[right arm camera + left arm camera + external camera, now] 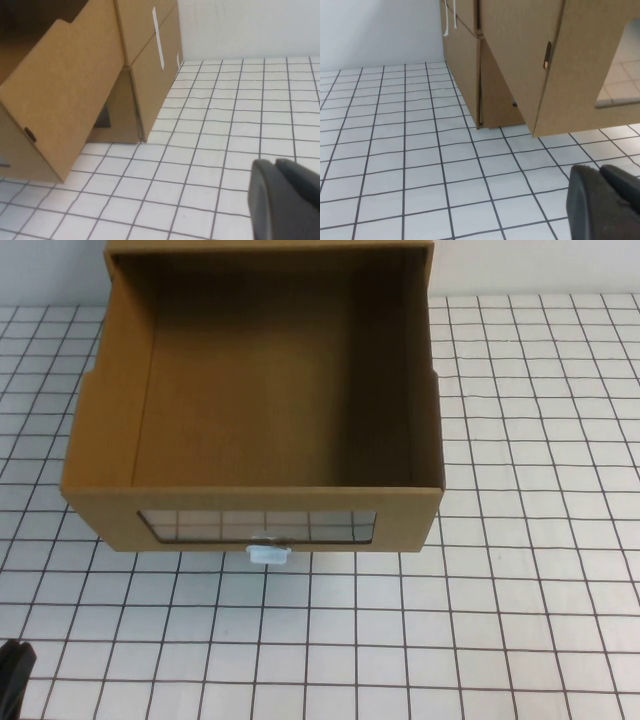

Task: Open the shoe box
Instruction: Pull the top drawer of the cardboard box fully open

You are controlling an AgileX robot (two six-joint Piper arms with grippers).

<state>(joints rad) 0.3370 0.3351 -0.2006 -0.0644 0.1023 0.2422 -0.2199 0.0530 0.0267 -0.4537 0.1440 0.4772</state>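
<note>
The brown cardboard shoe box (100, 420) lies in the middle of the table with its drawer slid out toward me and its inside bare. The drawer's front panel (250, 508) has a clear window (258, 526) and a small white pull tab (268, 554). The outer sleeve (270, 248) sits at the far end. My left gripper (597, 170) is shut and holds nothing; it shows at the near left corner (12, 670), well apart from the box (580, 65). My right gripper (274, 162) is shut and holds nothing, off to the right of the box (65, 95), outside the high view.
The table (520, 620) is white with a black grid. A plain white wall (240, 25) stands behind the box. White strips of tape (158, 37) run down the sleeve's side.
</note>
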